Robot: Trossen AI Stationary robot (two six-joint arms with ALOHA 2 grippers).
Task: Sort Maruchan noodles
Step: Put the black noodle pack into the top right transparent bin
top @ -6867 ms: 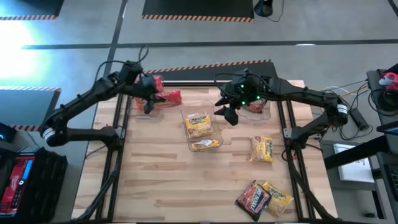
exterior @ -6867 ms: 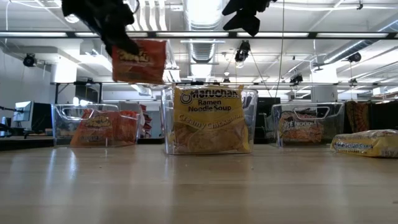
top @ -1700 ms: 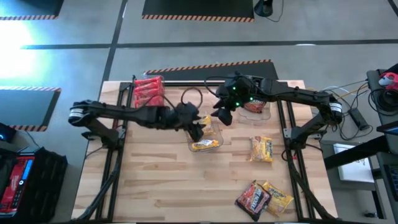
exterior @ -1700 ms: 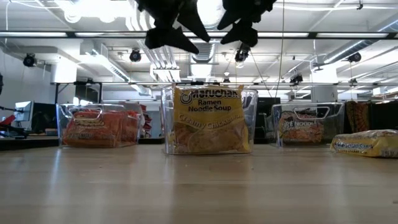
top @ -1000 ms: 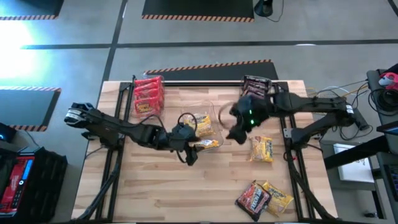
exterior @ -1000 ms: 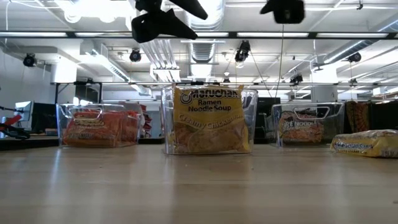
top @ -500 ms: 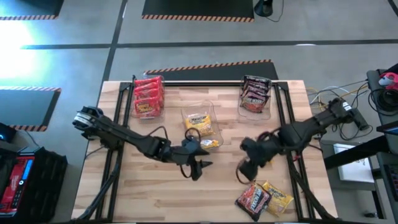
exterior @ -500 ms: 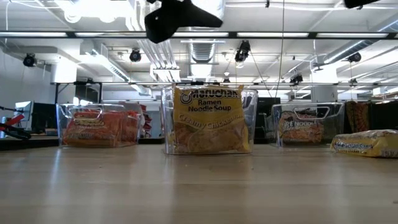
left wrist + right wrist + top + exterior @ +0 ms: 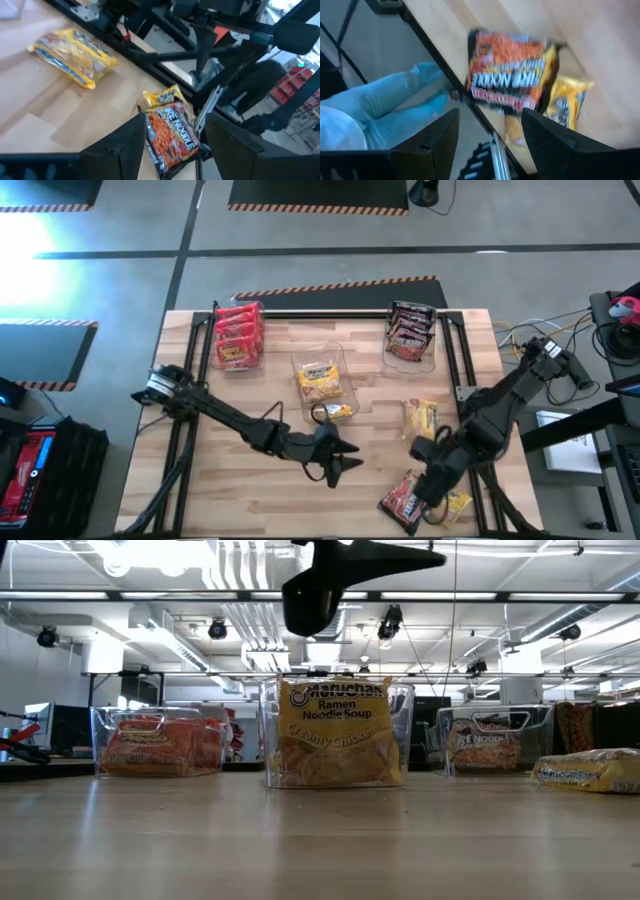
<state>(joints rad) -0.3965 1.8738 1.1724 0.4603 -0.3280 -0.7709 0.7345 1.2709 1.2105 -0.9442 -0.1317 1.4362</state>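
Three clear bins [image 9: 409, 352] on wooden table [image 9: 240, 480]

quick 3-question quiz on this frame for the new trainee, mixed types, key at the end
1. True or false: the right gripper is shut on the dark packet.
2. Which packet lies alone on the table, away from the bins? A) a red one B) the yellow packet C) none
3. Fill in: the middle bin holds ____ packets.

Key:
1. False. Its fingers are open above the dark packet, which lies at the near right corner partly over a second yellow packet.
2. B. The left gripper, open, hovers near the table's middle.
3. Yellow.
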